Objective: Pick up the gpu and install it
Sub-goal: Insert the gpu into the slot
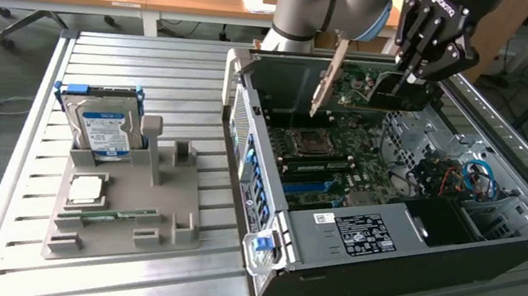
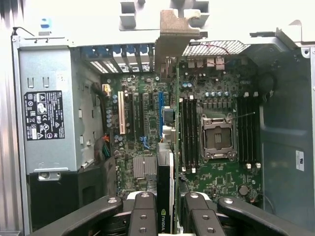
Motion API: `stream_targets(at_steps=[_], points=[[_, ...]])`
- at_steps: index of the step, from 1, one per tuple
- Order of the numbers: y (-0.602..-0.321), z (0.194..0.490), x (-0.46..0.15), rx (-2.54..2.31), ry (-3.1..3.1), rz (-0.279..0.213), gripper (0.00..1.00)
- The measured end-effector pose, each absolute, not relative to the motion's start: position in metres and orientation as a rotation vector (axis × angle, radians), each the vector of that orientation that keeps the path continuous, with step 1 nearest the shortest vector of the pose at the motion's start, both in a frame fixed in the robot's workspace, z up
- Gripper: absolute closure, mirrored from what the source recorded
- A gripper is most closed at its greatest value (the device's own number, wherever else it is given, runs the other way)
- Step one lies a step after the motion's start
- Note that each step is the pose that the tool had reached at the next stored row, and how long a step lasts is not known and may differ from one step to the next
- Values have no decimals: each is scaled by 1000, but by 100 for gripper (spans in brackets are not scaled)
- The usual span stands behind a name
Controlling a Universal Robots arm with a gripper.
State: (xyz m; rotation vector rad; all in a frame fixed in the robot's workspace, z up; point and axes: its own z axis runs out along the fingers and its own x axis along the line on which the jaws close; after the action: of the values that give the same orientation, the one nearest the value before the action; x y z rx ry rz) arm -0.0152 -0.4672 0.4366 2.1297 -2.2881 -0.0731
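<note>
- At the exterior view's left, the hard drive stands in the grey holder, well apart from the work.
- The gpu hangs upright over the open computer case, with its bracket toward the case's rear.
- The gripper is half closed and clamps the gpu's other end. Seating it well likely needs the card's edge square over the blue slot and a straight descent.

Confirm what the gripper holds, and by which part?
The gripper holds the gpu, clamped across its flat faces at the end away from its metal bracket.
</note>
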Motion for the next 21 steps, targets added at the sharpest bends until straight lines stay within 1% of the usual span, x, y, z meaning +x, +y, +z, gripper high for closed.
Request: stream_targets(at_steps=[5,21], points=[[-467,434,-16,2151,-2291,-79,74],[-467,420,-19,2176,-2281,-76,74]])
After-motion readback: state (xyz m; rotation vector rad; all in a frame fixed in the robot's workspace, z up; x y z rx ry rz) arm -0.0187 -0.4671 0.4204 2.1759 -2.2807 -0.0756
